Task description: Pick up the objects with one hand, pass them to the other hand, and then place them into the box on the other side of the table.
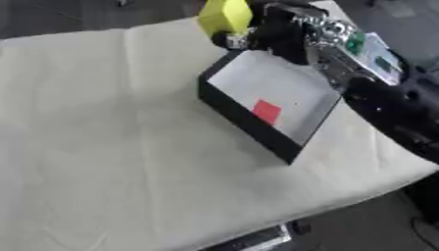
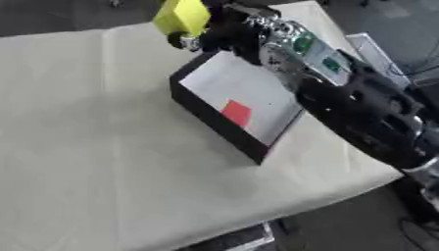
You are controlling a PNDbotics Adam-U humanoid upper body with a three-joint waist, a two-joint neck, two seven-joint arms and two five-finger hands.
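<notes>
Cream cloth covers our table (image 1: 111, 147). Our right hand (image 2: 225, 30), fingers curled round the yellow block (image 2: 181, 15), hovers at the far corner of the black box (image 1: 244, 119); next we lower and release.

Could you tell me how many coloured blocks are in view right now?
2. A red block lies flat inside the box. A yellow block is held in the right hand above the box's far corner. The arm may hide others.
</notes>
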